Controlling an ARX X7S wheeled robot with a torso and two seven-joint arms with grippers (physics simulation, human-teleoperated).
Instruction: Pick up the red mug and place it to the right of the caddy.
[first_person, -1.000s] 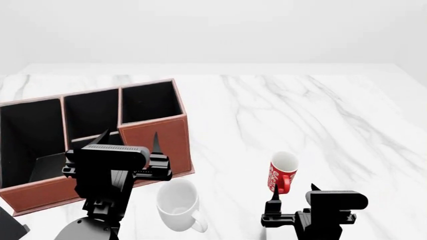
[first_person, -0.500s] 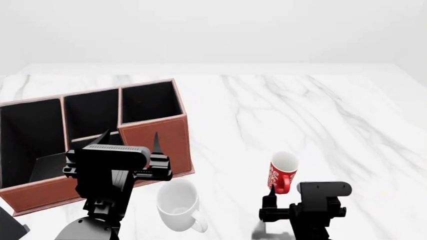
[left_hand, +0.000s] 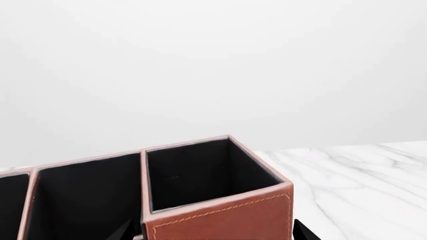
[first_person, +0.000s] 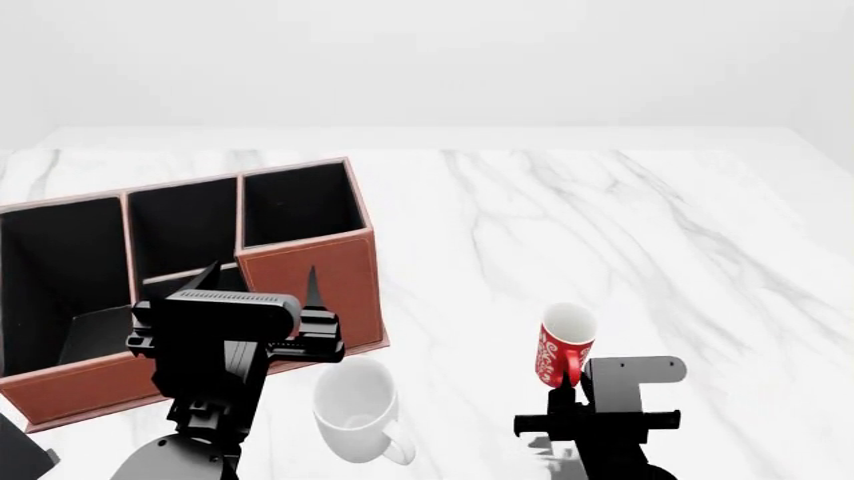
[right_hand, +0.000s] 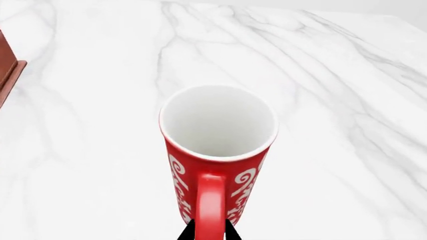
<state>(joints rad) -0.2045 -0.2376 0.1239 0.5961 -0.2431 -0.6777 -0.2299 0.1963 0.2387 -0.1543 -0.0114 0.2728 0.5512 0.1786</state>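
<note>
The red mug (first_person: 566, 345) stands upright on the white marble table (first_person: 641, 220), well to the right of the caddy (first_person: 187, 270) and apart from it. Its white inside faces up and its red handle (right_hand: 209, 205) points toward the robot.

The right gripper (first_person: 567, 395) sits just on the near side of the mug, at the handle. In the right wrist view, two black fingertips (right_hand: 187, 231) show one on each side of the handle's lower part, close against it, so the jaws are nearly closed around the handle. Whether they actually press on it cannot be told. The mug's base rests on the table.

The left gripper (first_person: 260, 285) hovers in front of the caddy's stepped front, its two pointed fingers spread wide with nothing between them. In the left wrist view only the finger tips show, at either side of the caddy's nearest right-hand compartment (left_hand: 200, 172), which is black-lined.

A larger white mug (first_person: 358, 408) lies just in front of the caddy's right corner, between the two arms, touching neither gripper.
</note>
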